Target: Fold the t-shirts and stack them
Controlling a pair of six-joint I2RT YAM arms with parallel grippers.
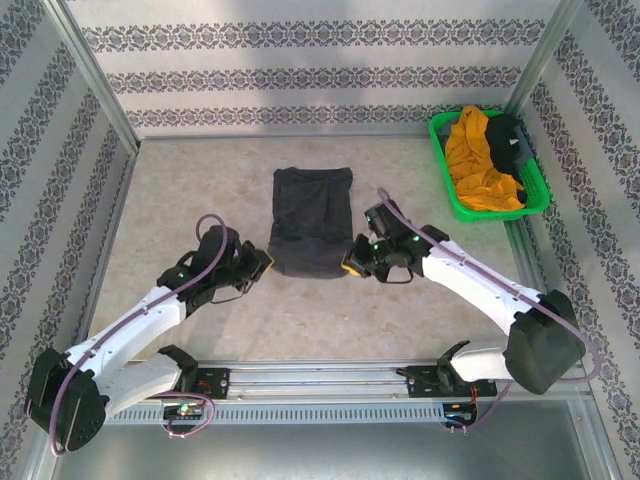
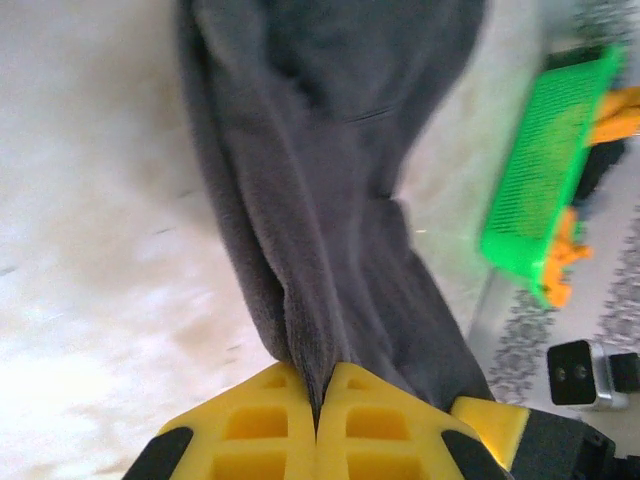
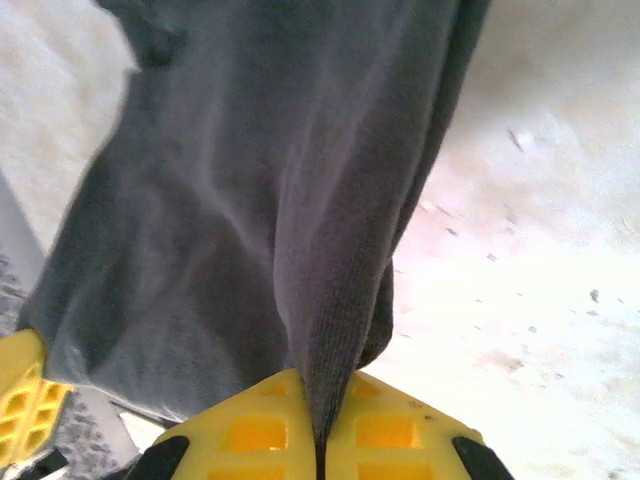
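Top view: the charcoal t-shirt (image 1: 311, 220) lies folded on the table (image 1: 190, 190), with the left gripper (image 1: 262, 262) and right gripper (image 1: 352, 262) at its near corners. The mustard-orange t-shirt (image 1: 475, 165) and black t-shirt (image 1: 508, 140) sit in the green basket (image 1: 437, 135).
Left wrist: yellow jaws closed on a grey cloth fold.
Right wrist: the same, jaws pinching cloth.

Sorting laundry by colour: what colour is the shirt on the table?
The shirt is charcoal grey; top view shows it best.

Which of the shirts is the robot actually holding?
The charcoal grey t-shirt, on the table, pinched by the left gripper and right gripper. The orange t-shirt and black t-shirt sit in the green basket.
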